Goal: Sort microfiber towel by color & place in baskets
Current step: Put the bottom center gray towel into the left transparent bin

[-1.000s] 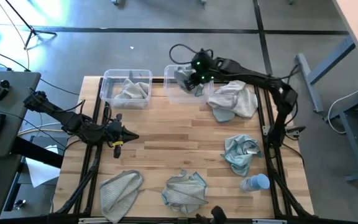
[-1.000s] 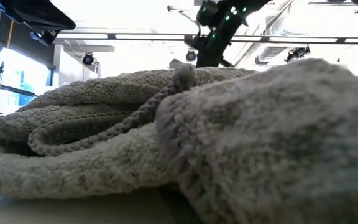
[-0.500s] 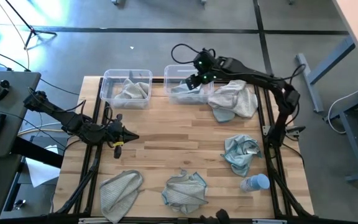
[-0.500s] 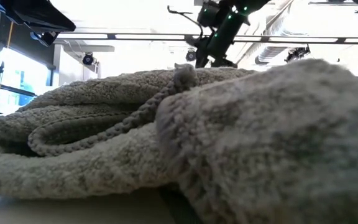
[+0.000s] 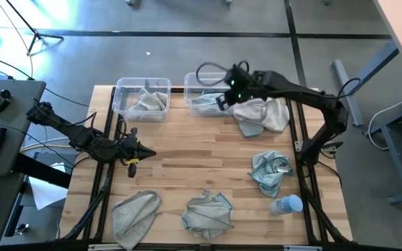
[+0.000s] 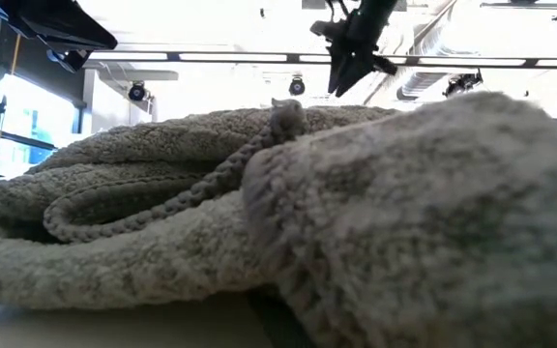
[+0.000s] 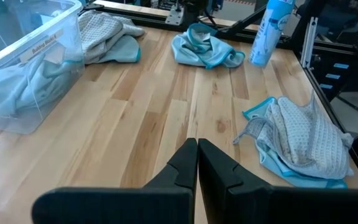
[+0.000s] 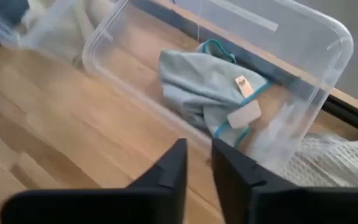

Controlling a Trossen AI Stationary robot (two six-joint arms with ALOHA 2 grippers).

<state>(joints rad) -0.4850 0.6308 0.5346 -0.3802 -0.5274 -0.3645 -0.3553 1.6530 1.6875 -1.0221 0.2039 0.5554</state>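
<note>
Towels: one pale teal towel [image 8: 207, 93], soft and crumpled with a tag, lies inside the right clear basket [image 5: 204, 94]; a grey-beige towel [image 5: 147, 103] sits in the left basket [image 5: 142, 97], so colours stay apart. My right gripper [image 8: 194, 163] hovers over the right basket's rim, jaws slightly parted and holding nothing, apparently done there. My left gripper [image 7: 197, 163] waits over the wood counter [image 7: 142, 118], jaws pressed together. Four towels remain loose on the counter.
</note>
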